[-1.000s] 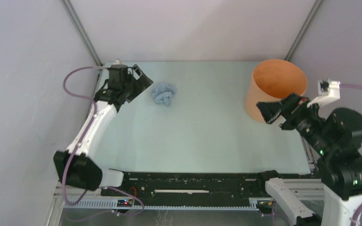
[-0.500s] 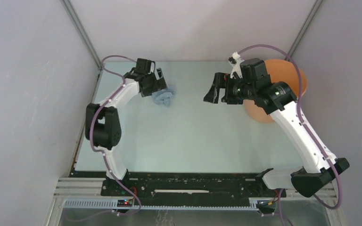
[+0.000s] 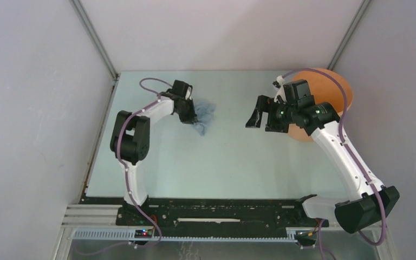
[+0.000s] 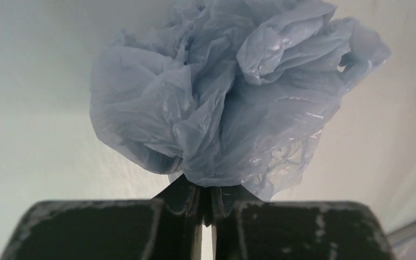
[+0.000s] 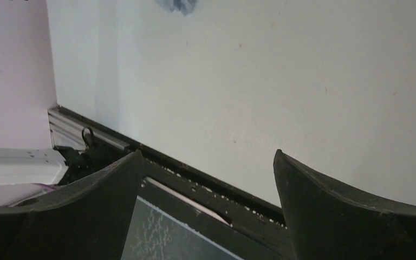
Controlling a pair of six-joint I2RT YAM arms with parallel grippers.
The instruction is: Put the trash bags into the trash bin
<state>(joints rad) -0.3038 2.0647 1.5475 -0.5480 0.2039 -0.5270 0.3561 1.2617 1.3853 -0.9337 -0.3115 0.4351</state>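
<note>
We see the trash bag (image 3: 205,115), thin, pale blue and shiny, all scrunched into a ball, a bit left of the middle near the top; the round orange trash bin (image 3: 342,91) stands upright at the upper right, well apart.

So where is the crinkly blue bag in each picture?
Top view: blue bag left of middle, near the far edge.
Left wrist: bag fills the upper middle, pinched in the left pincer.
Right wrist: only a scrap of bag at the top edge.
Shared landmark: the pale table.
</note>
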